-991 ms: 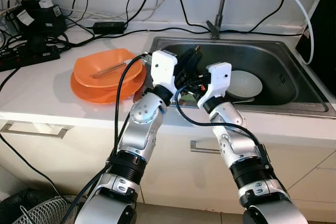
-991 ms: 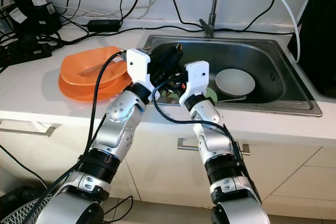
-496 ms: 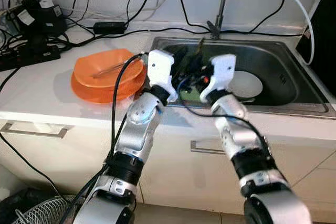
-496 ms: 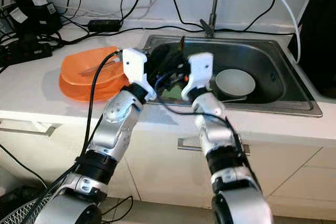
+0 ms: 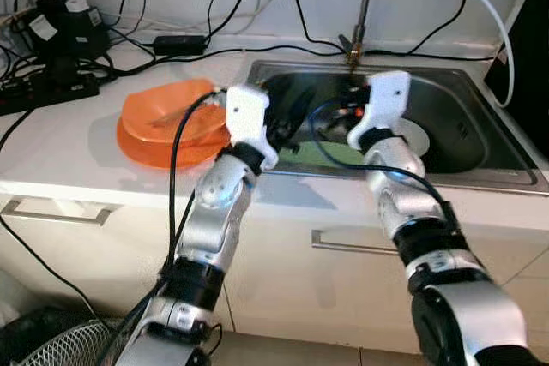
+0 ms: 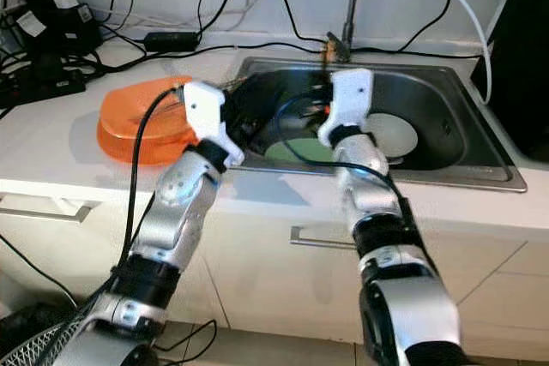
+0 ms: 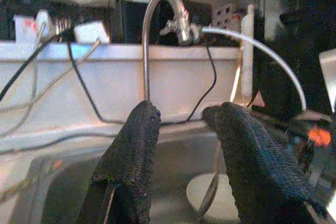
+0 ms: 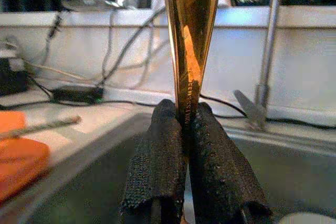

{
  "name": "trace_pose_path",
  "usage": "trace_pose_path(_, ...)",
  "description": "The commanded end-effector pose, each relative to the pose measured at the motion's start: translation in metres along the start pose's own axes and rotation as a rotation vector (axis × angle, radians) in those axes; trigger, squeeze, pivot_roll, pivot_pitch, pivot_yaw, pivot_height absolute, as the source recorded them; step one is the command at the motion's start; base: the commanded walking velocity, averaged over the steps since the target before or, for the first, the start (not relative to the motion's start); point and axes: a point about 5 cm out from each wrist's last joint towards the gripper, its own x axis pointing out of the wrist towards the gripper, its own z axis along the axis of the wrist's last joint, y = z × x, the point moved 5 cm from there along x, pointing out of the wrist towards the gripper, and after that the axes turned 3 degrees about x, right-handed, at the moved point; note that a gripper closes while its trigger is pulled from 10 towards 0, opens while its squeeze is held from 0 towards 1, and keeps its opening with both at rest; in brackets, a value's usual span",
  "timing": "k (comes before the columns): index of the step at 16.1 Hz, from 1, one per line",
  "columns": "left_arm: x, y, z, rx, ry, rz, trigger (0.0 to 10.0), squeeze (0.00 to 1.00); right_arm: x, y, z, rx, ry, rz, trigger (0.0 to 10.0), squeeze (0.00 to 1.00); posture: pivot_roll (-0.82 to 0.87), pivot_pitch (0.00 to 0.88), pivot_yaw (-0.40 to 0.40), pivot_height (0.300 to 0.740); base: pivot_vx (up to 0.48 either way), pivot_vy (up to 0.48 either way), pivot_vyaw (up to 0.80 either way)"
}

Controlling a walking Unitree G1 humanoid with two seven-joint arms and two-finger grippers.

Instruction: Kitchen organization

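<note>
Nearest to us, our right gripper [image 8: 185,129] is clamped tight on a gold utensil handle [image 8: 190,35], whose long axis runs straight up out of the fingers, held above the sink [image 5: 480,139]. Our left gripper [image 7: 184,145] hangs with fingers parted and nothing between them over the sink's near-left edge. The stacked orange plates [image 5: 167,126] lie on the counter to our left, on the left arm's side, and we judge the utensil has just passed from our left gripper to our right, away from them.

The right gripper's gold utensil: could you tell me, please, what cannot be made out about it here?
- Right wrist view: the gold utensil runs past the top edge, so its working end cannot be identified.
- Same view: its lower end is hidden between the right gripper fingers.
- Eye views: motion blur smears it above the sink.
</note>
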Motion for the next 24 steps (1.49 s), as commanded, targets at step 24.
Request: trace_pose_path(24,-0.053,-0.026,-0.076,0.059,0.492,-0.161,10.0,0.0,-0.011,-0.006,-0.037,-0.073,0.096,-0.086,10.0,0.0,0.13,0.0,0.006,0.74,0.0,0.0,0.0)
